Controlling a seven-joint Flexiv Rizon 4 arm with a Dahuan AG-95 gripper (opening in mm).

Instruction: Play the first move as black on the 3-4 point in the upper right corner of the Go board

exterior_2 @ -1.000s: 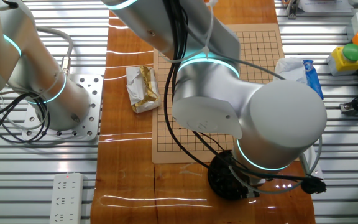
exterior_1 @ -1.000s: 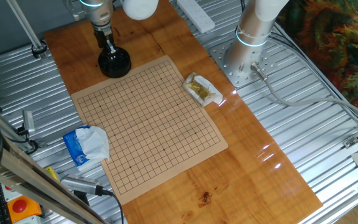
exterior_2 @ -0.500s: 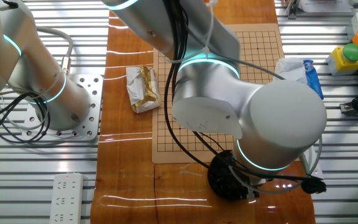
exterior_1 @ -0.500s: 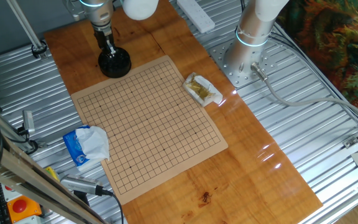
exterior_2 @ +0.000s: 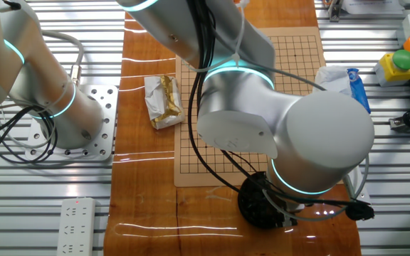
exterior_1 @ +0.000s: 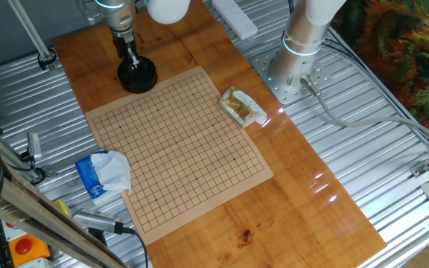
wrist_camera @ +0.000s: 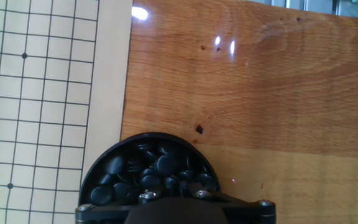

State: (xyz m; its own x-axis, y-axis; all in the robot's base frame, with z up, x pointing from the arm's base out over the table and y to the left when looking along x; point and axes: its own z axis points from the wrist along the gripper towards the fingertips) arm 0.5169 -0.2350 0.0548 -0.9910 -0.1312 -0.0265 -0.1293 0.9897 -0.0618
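Note:
The Go board lies on the wooden table with no stone on it; it also shows in the other fixed view and the hand view. The 3-4 point is one of its bare crossings near a corner; I cannot tell which corner. A black bowl of black stones stands just off the middle of the board's far edge. My gripper points down into the bowl. In the hand view only its dark body shows over the stones, with the fingertips hidden. The arm hides most of the bowl in the other fixed view.
A crumpled snack wrapper lies beside the board's right edge. A blue and white tissue pack lies at its left edge. A second arm's base stands at the back right. A power strip lies at the far end.

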